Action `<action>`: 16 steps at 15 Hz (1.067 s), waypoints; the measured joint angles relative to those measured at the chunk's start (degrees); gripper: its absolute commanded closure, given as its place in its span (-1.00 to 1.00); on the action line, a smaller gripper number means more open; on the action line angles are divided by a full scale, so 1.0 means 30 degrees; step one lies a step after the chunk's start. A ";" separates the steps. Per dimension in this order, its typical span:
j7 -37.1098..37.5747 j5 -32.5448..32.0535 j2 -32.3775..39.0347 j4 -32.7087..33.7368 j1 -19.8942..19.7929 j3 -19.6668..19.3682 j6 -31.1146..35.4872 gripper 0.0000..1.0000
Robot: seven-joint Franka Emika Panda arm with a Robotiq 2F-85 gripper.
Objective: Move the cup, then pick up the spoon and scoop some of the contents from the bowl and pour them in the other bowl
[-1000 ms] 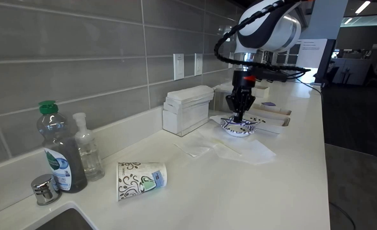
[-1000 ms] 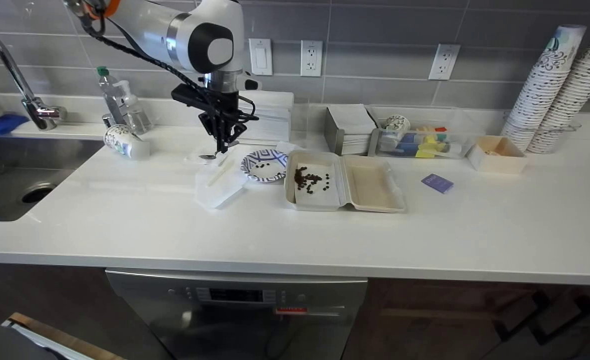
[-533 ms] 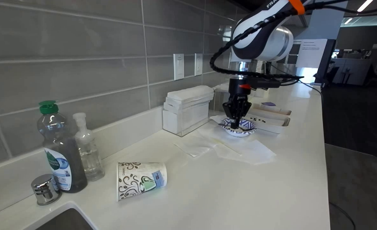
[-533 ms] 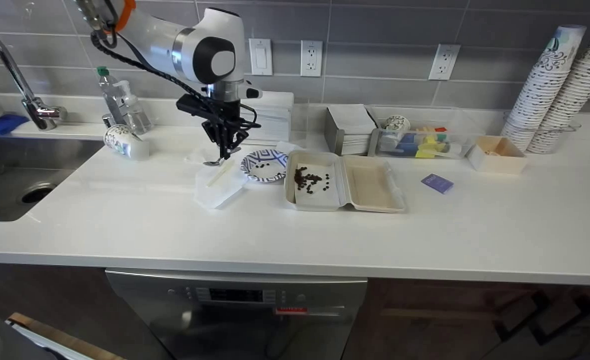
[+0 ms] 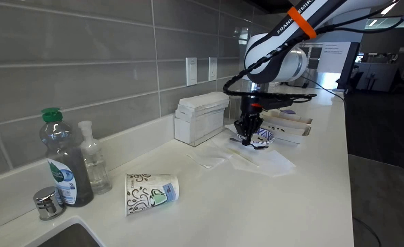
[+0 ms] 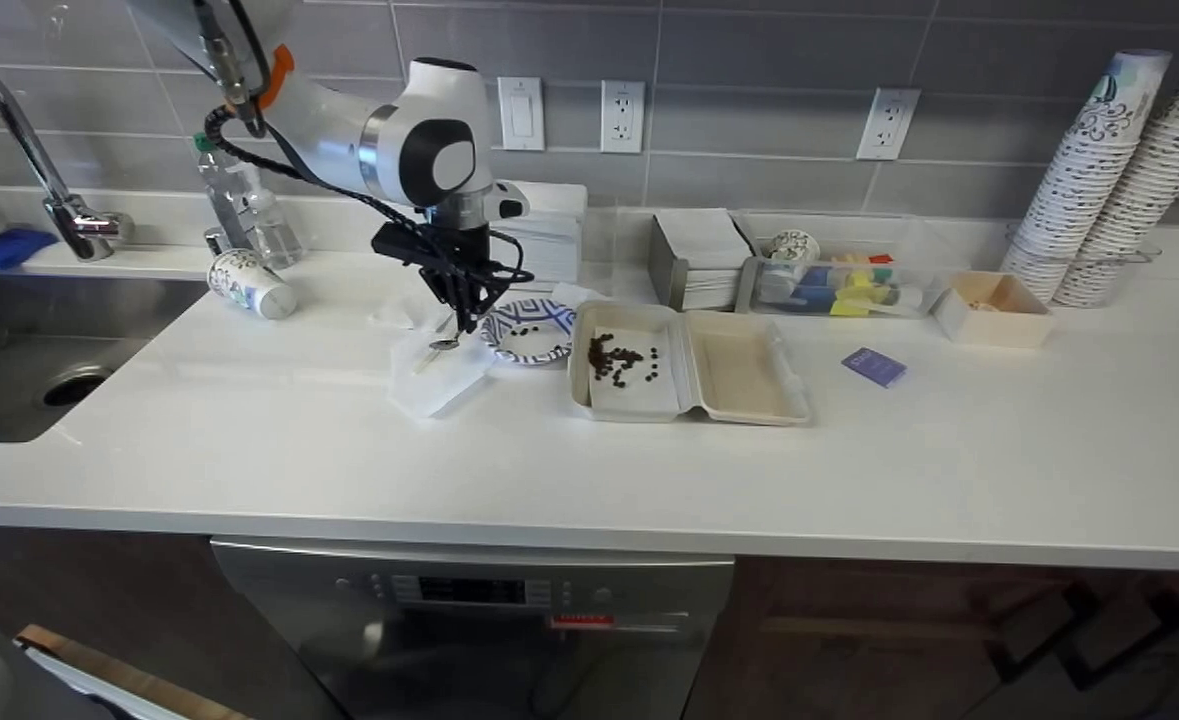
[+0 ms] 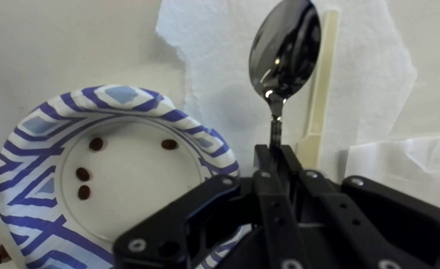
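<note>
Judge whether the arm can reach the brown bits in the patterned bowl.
Probably yes: nothing covers the visible brown bits. The tool holds the spoon beside the patterned bowl, so its rim needs clearing.

This is a kitchen: a steel sink [image 6: 59, 330] with a tap [image 6: 89, 228], dish soap [image 5: 64, 175], a built-in dishwasher [image 6: 469, 640] under the bench [image 6: 589, 480], stacked paper cups [image 6: 1084, 180].

1. A dish soap bottle [image 5: 66, 161] with a green cap [image 5: 51, 115], just beside a pump bottle [image 5: 94, 161]
2. Two tall, leaning stacks of paper cups [image 6: 1088, 180]
3. A little purple card [image 6: 874, 367]
4. A shiny dishwasher [image 6: 469, 640]
</note>
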 measured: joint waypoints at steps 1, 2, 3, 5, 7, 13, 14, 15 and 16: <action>-0.0019 -0.0057 0.0123 0.0024 0.0028 -0.0011 0.0115 0.96; -0.0053 -0.0105 0.0230 0.0059 0.0045 -0.0012 0.0173 0.96; -0.0085 -0.0154 0.0319 0.0100 0.0066 -0.0014 0.0181 0.96; -0.0151 -0.0182 0.0467 0.0181 0.0115 -0.0018 0.0182 0.96; -0.0241 -0.0199 0.0598 0.0253 0.0148 -0.0019 0.0182 0.96; -0.0408 -0.0268 0.0958 0.0442 0.0199 -0.0033 0.0197 0.32; -0.0463 -0.0269 0.0989 0.0445 0.0206 -0.0033 0.0201 0.31; -0.0472 -0.0270 0.0993 0.0445 0.0216 -0.0033 0.0221 0.17; -0.0485 -0.0271 0.0986 0.0449 0.0242 -0.0032 0.0225 0.04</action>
